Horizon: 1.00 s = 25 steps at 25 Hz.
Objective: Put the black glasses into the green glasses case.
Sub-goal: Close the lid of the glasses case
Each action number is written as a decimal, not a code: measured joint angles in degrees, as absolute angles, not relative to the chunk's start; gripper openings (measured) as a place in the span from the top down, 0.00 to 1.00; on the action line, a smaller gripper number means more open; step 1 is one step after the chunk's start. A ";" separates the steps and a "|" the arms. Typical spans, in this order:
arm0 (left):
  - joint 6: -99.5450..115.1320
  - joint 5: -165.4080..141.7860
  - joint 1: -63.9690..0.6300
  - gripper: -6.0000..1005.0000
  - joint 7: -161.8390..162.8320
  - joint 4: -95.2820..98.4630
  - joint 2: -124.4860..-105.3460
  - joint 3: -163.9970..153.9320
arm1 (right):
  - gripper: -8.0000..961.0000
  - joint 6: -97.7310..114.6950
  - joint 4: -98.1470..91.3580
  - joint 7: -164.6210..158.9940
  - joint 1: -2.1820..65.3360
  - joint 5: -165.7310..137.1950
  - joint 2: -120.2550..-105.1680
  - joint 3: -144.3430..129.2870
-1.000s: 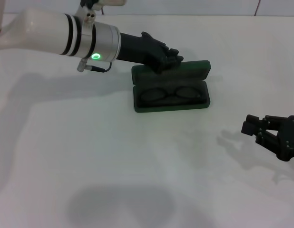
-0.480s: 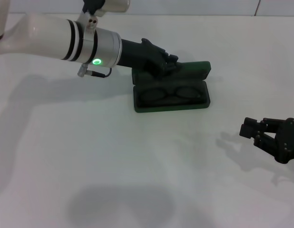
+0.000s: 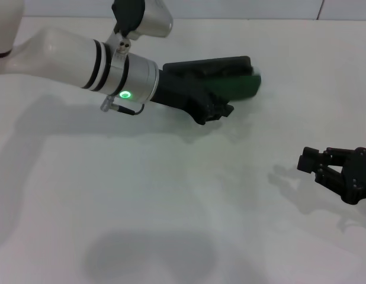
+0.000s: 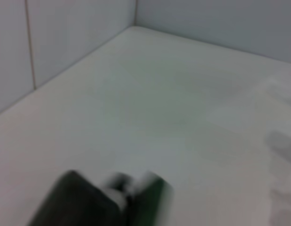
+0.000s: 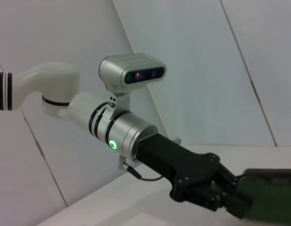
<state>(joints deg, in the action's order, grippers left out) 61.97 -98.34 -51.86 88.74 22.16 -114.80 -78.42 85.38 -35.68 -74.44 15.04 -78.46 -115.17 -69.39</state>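
Note:
The green glasses case [image 3: 239, 84] lies at the back middle of the table with its lid still partly open, in mid-swing; motion blur leaves the gap unclear. The black glasses are hidden. My left gripper [image 3: 215, 110] reaches across the case's near left part, fingers together and holding nothing, touching or just above the lid. The right wrist view shows the same gripper [image 5: 221, 197] against the case [image 5: 272, 197]. The left wrist view shows a blurred green and dark piece of the case [image 4: 152, 197]. My right gripper [image 3: 316, 165] hangs nearly closed low at the right, well away from the case.
A white table [image 3: 171, 207] runs under everything, with pale tiled walls [image 5: 206, 70] behind it. The thick white left forearm [image 3: 70, 56] crosses the back left above the table.
The case is swinging shut but is not closed yet, hiding the glasses. My left gripper moved forward and down with it. The right gripper barely shifted.

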 joint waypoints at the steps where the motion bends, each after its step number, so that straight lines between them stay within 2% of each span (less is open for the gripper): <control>1: 62.05 -98.49 -51.82 0.81 88.75 22.07 -114.91 -78.42 | 0.77 85.39 -35.68 -74.44 15.06 -78.46 -115.17 -69.40; 7: 64.28 -98.79 -49.79 0.81 88.39 25.76 -115.73 -78.16 | 0.76 85.83 -35.70 -74.44 14.92 -78.43 -115.09 -69.38; 14: 67.85 -98.07 -43.55 0.81 89.48 40.16 -116.62 -77.47 | 0.75 86.68 -35.80 -74.39 14.28 -78.48 -114.86 -69.38; 20: 67.41 -98.00 -39.83 0.81 86.47 42.99 -117.84 -69.19 | 0.74 86.66 -38.58 -74.33 14.31 -78.73 -114.90 -68.16; 25: 66.50 -95.60 -37.84 0.81 79.42 42.02 -119.73 -59.06 | 0.73 86.08 -42.02 -75.66 15.56 -78.50 -115.29 -62.71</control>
<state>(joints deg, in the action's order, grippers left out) 66.50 -95.60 -37.84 79.42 42.02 -119.73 -59.06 86.08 -42.02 -75.66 15.56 -78.50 -115.29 -62.71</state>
